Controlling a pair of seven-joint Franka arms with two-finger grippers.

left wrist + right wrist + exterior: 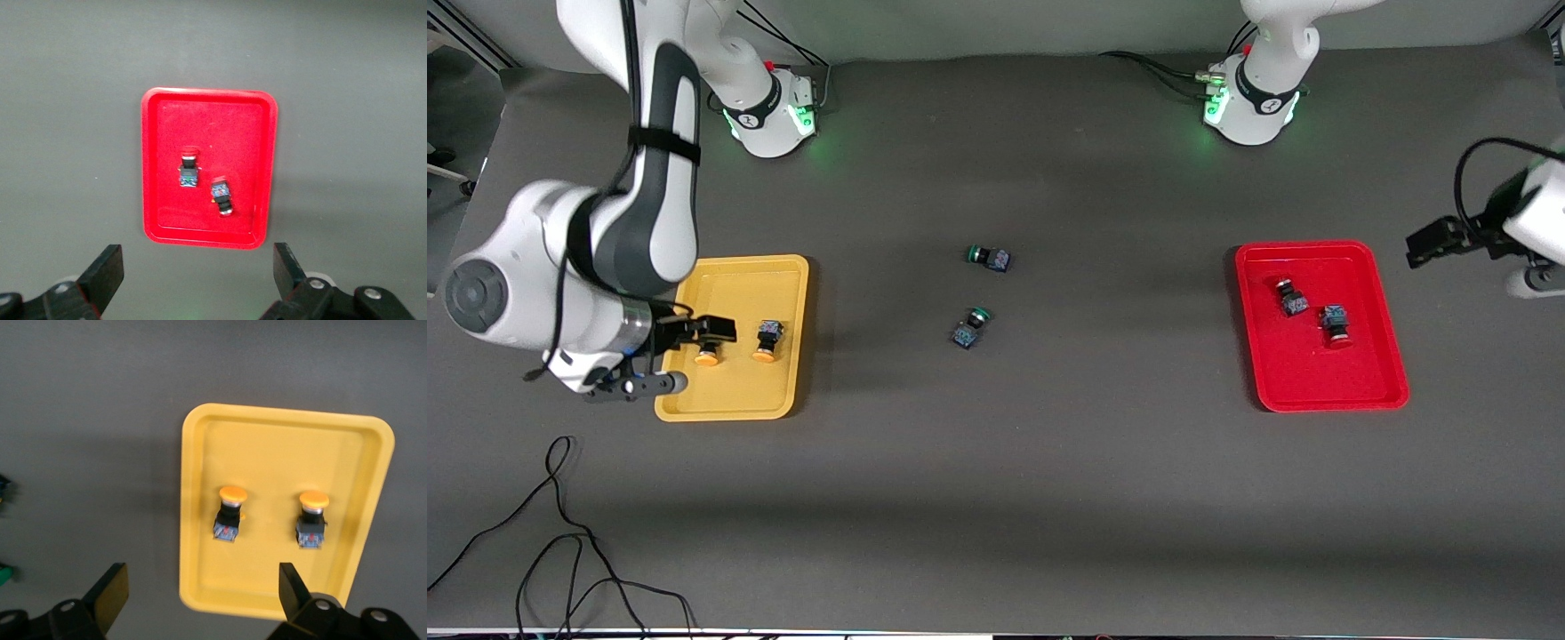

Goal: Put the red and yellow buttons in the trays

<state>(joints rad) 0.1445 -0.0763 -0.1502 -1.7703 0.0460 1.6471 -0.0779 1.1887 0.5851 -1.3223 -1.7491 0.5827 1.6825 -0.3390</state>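
Front view: right hand [660, 356] open above yellow tray [783, 276], empty.

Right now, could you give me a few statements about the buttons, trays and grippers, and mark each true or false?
1. The shallow yellow plastic tray holds two orange-yellow-capped push-buttons. True.
2. The shallow red plastic tray is empty. False: two red-capped push-buttons lie in it.
3. Two green-capped push-buttons lie on the table between the trays. True.
4. The right gripper grips a button. False: it is open over the yellow tray.
5. The left gripper is open. True.
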